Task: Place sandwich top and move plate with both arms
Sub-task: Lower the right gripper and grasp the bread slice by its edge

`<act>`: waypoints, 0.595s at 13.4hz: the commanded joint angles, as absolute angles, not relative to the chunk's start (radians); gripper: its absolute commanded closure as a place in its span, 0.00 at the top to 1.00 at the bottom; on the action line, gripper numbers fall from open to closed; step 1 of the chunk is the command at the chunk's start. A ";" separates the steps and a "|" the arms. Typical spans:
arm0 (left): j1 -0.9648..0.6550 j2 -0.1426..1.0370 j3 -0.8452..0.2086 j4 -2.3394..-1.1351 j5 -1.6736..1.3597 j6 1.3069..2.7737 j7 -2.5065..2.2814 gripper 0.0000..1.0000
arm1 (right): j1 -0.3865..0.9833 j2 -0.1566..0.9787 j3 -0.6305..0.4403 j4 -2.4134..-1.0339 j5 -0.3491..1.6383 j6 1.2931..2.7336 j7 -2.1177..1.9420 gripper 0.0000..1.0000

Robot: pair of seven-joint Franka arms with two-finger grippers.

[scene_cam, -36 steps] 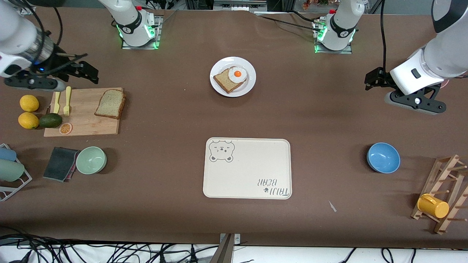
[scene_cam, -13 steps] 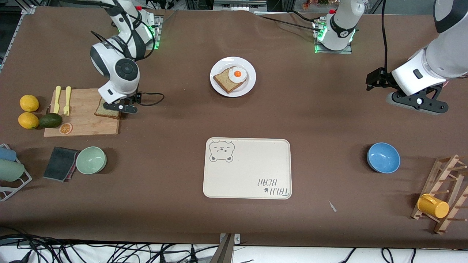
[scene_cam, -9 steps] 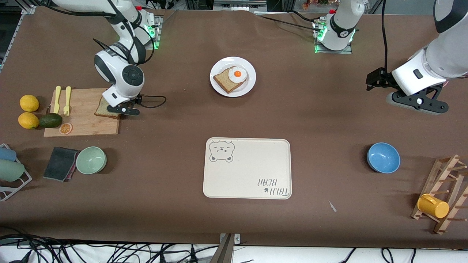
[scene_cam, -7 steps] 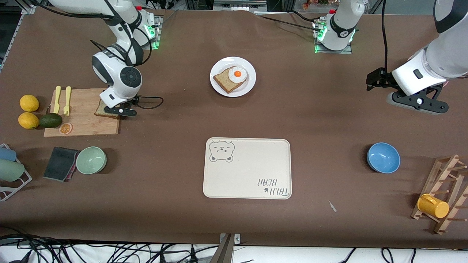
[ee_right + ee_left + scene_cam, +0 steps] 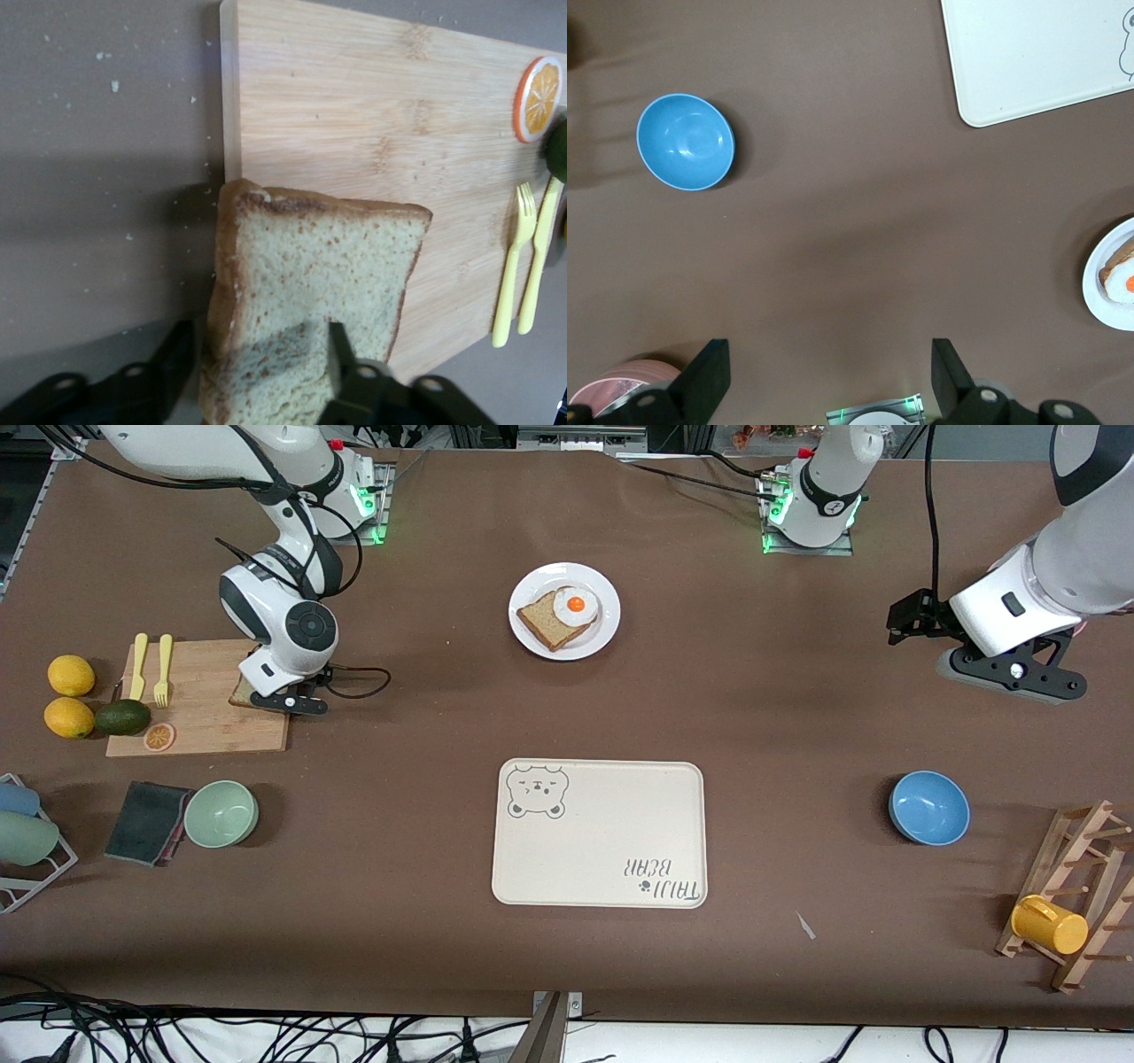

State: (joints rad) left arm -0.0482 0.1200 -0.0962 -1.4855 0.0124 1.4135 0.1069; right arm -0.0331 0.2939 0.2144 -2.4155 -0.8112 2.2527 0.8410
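At table centre, toward the front camera: cream tray (image 5: 599, 833), bare. Wooden board (image 5: 190, 708) at approx 9 o'clock of the plate, right arm's end of table, w/ yellow fork and knife, avocado, orange slice. Plate (image 5: 601, 633) at 12 o'clock of the tray, farther from the front camera, w/ dark slice + fried egg. Blue bowl (image 5: 686, 142) toward left arm's end; green bowl by the board. Sandwich top (image 5: 310, 310) at the board's plate-side edge, one end raised, right gripper (image 5: 257, 359) closing on it, not yet clamped. Left gripper (image 5: 824, 376): spread wide, nothing held, over bare table at left arm's end; arm waits. Step, by my reading: pickup of top slice. Next needs lift clear, carry to approx 3 o'clock, set square on egg; plate move after, both arms.
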 commanded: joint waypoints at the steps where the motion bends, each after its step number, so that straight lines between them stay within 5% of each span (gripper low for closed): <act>1: -0.037 0.109 -0.097 -1.482 -0.021 1.402 0.117 1.00 | -0.034 0.296 0.218 -2.396 -0.833 2.247 0.859 0.24; 2: -0.037 0.109 -0.097 -1.480 -0.021 1.402 0.118 1.00 | -0.034 0.296 0.218 -2.396 -0.830 2.247 0.862 0.02; 8: -0.012 0.110 -0.097 -1.483 -0.021 1.401 0.123 1.00 | -0.034 0.242 0.264 -2.376 -0.815 2.215 0.836 0.00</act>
